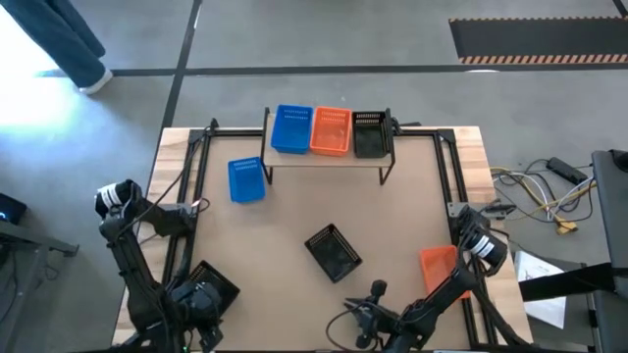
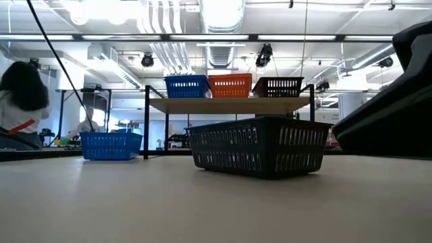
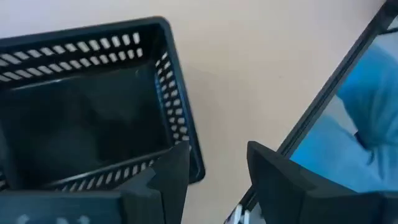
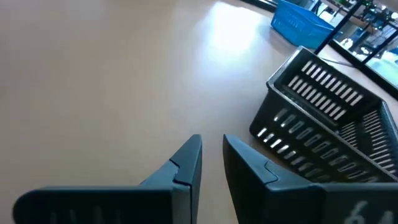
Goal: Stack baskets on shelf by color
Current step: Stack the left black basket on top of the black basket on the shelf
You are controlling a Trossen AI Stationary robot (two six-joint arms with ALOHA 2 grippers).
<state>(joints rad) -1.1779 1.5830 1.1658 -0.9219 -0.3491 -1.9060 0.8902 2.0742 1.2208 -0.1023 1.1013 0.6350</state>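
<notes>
While three baskets (image 1: 331,131) are sitting on the shelf (image 1: 324,157), both hands, left (image 3: 214,171) and right (image 4: 211,155), are hovering at six o'clock.

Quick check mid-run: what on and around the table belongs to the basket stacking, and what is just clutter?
Job:
- wooden-topped shelf holding blue, orange and black perforated plastic baskets
- loose blue basket
- loose black basket at table centre
- black basket by the left gripper
- loose orange basket

Clutter:
- cables on the floor
</notes>
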